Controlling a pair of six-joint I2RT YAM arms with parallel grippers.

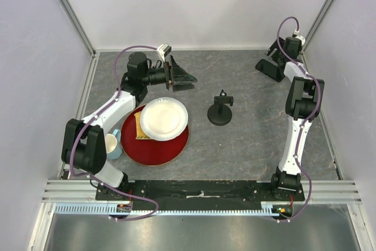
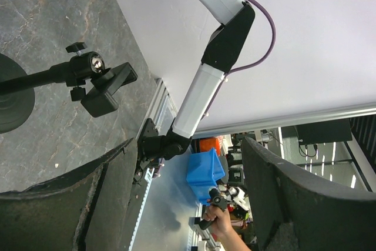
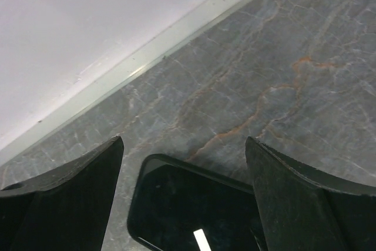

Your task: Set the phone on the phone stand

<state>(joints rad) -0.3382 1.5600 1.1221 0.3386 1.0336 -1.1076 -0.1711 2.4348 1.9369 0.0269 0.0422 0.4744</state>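
The phone (image 3: 194, 210) is a glossy black slab lying flat on the grey table at the far right back corner, near the wall. My right gripper (image 3: 183, 143) hangs by it, open, both fingers behind the phone; it also shows in the top view (image 1: 270, 67). The phone stand (image 1: 220, 111) stands upright mid-table, with a round base, a thin post and an empty cradle (image 2: 106, 89). My left gripper (image 1: 183, 78) is open and empty, raised at the back left, pointing towards the stand.
A red plate (image 1: 154, 151) at the front left carries a white plate (image 1: 164, 119) and a yellow piece (image 1: 138, 126). A blue and white mug (image 1: 111, 144) stands beside it. White walls close off the back and both sides.
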